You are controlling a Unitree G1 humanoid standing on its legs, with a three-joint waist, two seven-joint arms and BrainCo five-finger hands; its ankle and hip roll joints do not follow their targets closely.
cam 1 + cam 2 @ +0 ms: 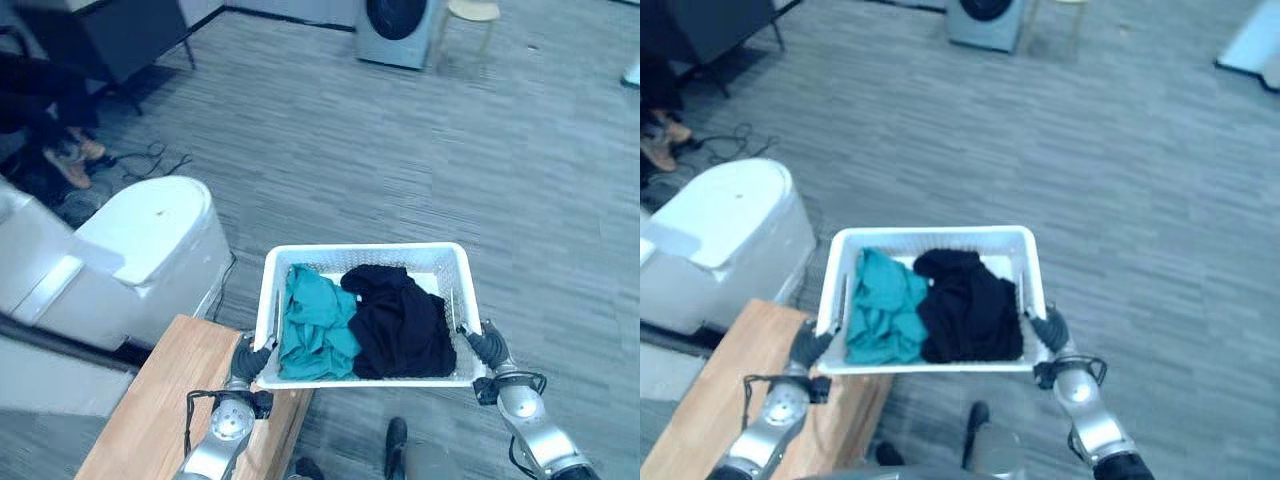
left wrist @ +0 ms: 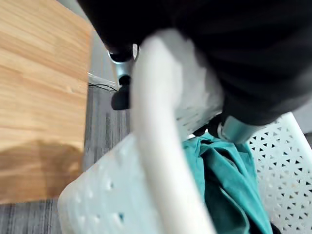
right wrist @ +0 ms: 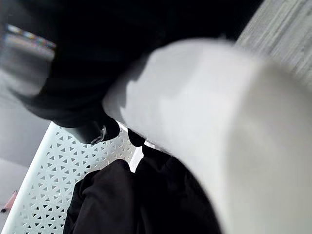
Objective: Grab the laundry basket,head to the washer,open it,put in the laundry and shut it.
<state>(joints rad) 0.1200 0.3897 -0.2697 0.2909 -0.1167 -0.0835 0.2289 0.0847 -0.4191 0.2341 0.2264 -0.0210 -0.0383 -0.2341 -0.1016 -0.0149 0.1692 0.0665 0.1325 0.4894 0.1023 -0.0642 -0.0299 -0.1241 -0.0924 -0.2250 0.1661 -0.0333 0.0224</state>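
Note:
I hold a white laundry basket [image 1: 365,248] in front of me, above the floor. A teal garment [image 1: 315,320] fills its left half and a black garment [image 1: 400,320] its right half. My left hand [image 1: 250,358] is curled over the basket's left rim [image 2: 156,146], and the teal garment [image 2: 219,180] shows just past it. On the opposite side, my right hand [image 1: 487,347] is curled over the right rim [image 3: 219,122], beside the black garment [image 3: 146,200]. The washer [image 1: 397,30], grey with a dark round door, stands far ahead across the floor; its door looks shut.
A wooden table [image 1: 170,400] lies under my left arm. A white rounded bin-like unit [image 1: 150,240] stands to the left. A stool [image 1: 470,15] sits right of the washer. A dark cabinet [image 1: 110,35] and a seated person's legs [image 1: 60,110] are at the far left.

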